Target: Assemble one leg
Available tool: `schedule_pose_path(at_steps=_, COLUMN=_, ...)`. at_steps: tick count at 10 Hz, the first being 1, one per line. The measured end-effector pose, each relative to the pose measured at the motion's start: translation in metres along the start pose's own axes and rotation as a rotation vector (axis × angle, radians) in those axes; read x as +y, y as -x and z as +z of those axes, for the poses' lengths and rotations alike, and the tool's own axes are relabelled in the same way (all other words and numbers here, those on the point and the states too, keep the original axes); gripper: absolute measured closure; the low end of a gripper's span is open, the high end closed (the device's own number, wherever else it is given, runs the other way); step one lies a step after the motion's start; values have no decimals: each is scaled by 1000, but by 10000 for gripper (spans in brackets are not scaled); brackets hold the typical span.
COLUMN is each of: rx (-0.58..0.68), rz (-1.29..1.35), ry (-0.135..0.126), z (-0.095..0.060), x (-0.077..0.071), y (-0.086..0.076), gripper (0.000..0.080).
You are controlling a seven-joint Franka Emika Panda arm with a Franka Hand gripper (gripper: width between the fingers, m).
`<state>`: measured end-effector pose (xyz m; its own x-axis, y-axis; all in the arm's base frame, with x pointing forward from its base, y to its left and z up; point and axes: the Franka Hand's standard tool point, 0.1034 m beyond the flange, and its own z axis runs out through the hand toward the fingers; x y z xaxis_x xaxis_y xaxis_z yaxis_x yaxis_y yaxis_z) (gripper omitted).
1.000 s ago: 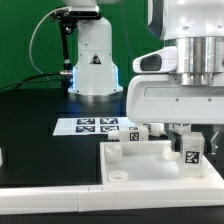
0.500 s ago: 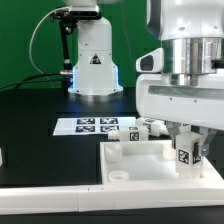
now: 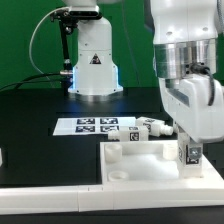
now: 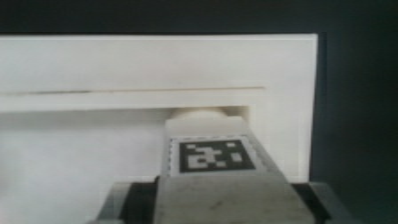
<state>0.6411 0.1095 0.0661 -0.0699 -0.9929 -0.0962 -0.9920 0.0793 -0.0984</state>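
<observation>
My gripper is shut on a leg, a small white peg with a black-and-white tag. It holds the leg upright at the near right corner of the large white tray-like panel. In the wrist view the leg fills the space between my fingers, tag facing the camera, and its far end meets the panel. I cannot see the threaded stub. My gripper sits at the bottom of the wrist view.
Other legs lie behind the panel beside the marker board. A long white bar runs along the front. The arm's base stands at the back. A white part lies at the exterior view's left edge.
My hand has turned about its vertical axis while still gripping the leg. The leg has stayed at the same corner of the panel.
</observation>
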Motion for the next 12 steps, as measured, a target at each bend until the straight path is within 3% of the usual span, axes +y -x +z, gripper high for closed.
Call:
schedule_pose_path(at_steps=2, rx=0, rz=127, ry=-1, z=0, x=0, y=0, gripper=514)
schedule_pose_path(at_steps=3, rx=-25, rz=371, ry=-32, z=1, x=-1, y=2, gripper=514)
schedule_pose_path(at_steps=4, rx=-33, rz=437, ry=-67, z=1, x=1, y=3, gripper=514)
schedule_pose_path(at_steps=5, rx=-28, rz=371, ry=-64, z=1, x=1, y=2, gripper=462)
schedule_pose_path(at_steps=6, rx=-19, rz=254, ry=-57, z=1, x=1, y=1, gripper=462)
schedule_pose_path(at_steps=8, rx=-19, rz=-154, ry=-56, z=-4, x=-2, y=3, gripper=208)
schedule_pose_path(at_steps=9, rx=-18, rz=-259, ry=-54, z=-4, x=-2, y=4, gripper=162)
schedule_pose_path(at_steps=12, rx=-2, rz=-432, ry=-54, z=-3, x=-3, y=1, gripper=153)
